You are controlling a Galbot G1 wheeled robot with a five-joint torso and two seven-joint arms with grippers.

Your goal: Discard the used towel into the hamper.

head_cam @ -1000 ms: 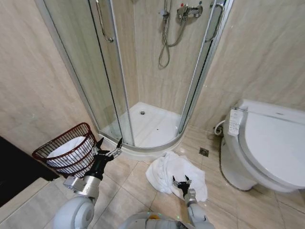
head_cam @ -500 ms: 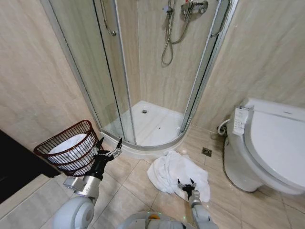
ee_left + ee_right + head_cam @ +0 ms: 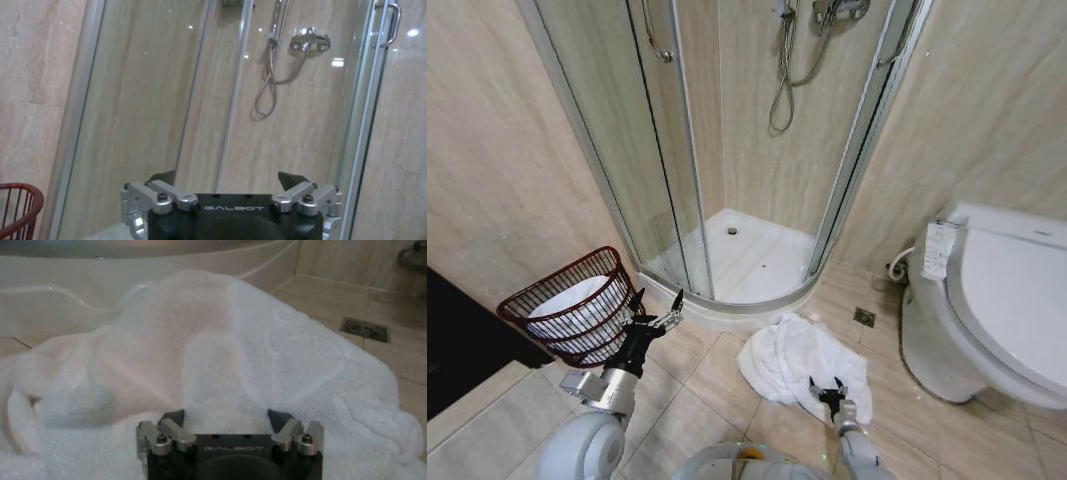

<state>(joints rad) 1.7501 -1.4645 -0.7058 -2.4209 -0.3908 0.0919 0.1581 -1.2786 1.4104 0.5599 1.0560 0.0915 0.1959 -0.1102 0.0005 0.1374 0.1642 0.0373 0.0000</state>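
Note:
A crumpled white used towel [image 3: 792, 357] lies on the tiled floor in front of the shower, and it spreads wide in the right wrist view [image 3: 213, 355]. My right gripper [image 3: 829, 389] hangs open just over the towel's near edge, its fingers [image 3: 172, 417] apart with only towel cloth beyond them. The hamper [image 3: 567, 310], a reddish-brown wire basket with white cloth inside, stands at the left wall; its rim [image 3: 17, 207] shows in the left wrist view. My left gripper [image 3: 655, 308] is held open beside the hamper, its fingers [image 3: 162, 178] facing the shower glass.
A curved glass shower enclosure [image 3: 727, 150] with a raised white tray [image 3: 747, 260] stands ahead. A white toilet [image 3: 997, 300] is at the right, with a floor drain [image 3: 864, 317] between it and the towel. A dark object [image 3: 457, 350] lies at the left edge.
The whole head view has shifted, so the camera moved. My right gripper sank lower and slightly right toward the towel's near edge. The left arm held still.

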